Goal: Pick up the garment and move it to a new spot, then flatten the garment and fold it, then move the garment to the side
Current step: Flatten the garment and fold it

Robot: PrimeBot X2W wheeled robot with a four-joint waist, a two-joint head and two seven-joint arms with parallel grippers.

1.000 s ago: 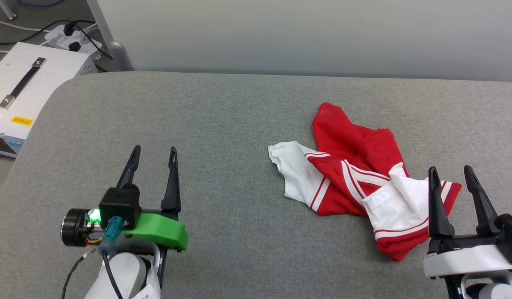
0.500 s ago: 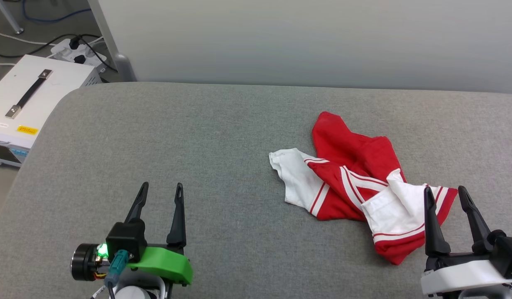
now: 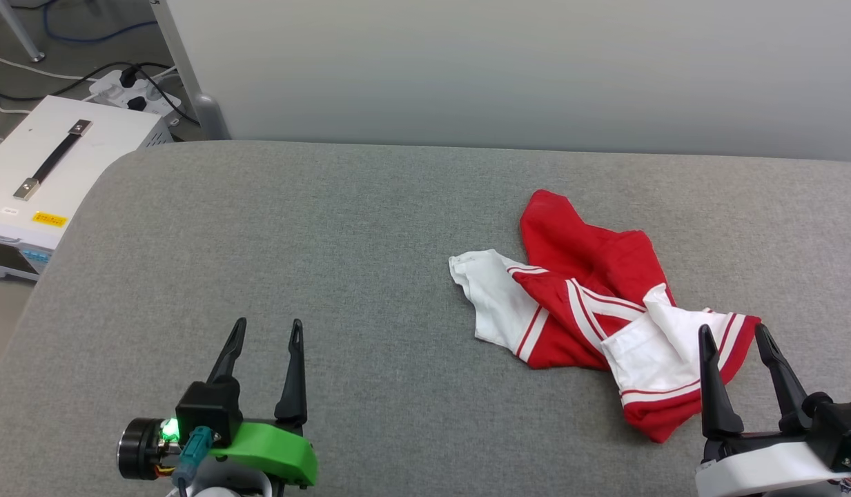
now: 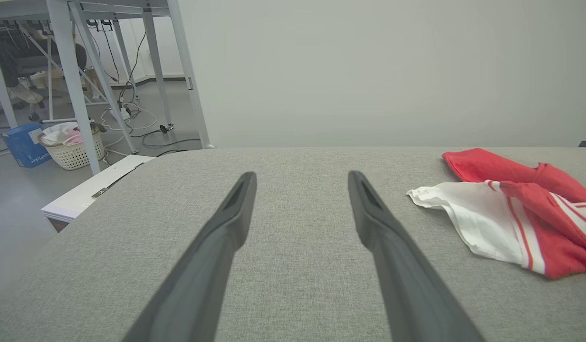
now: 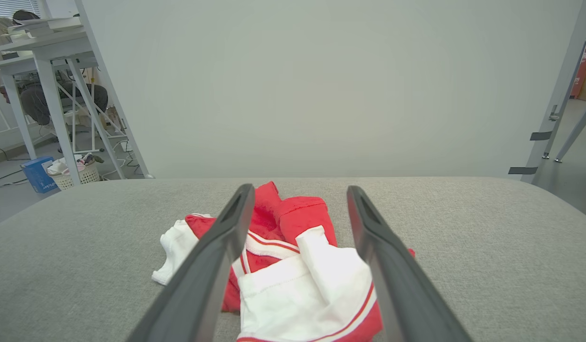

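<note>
Left gripper point(image 3: 269, 323): jaws wide apart, nothing in them, lower left over the counter point(image 3: 370, 228). Right gripper point(image 3: 732, 328): jaws equally wide, nothing gripped, tips over the lower-right end of the garment point(image 3: 591, 304). Garment crumpled right of centre, long axis upper-left to lower-right, white sleeve pointing left.

Bright red on the garment point(image 3: 591, 304), with white sleeves and red-and-white striped trim along the edges. Under it, the table point(image 3: 294, 228) is a flat heathered grey weave. The left gripper point(image 3: 270, 323) is black with a vivid green bracket point(image 3: 273, 449) and a glowing green light point(image 3: 168, 429). The right gripper point(image 3: 732, 328) is black over a white mount point(image 3: 763, 469). Off to the side, a white box point(image 3: 101, 141) carries a black handle point(image 3: 52, 160) and a yellow label point(image 3: 50, 219). Behind, a pale grey panel point(image 3: 508, 69). On the floor, a blue box point(image 4: 24, 145) and a white basket point(image 4: 74, 154).
</note>
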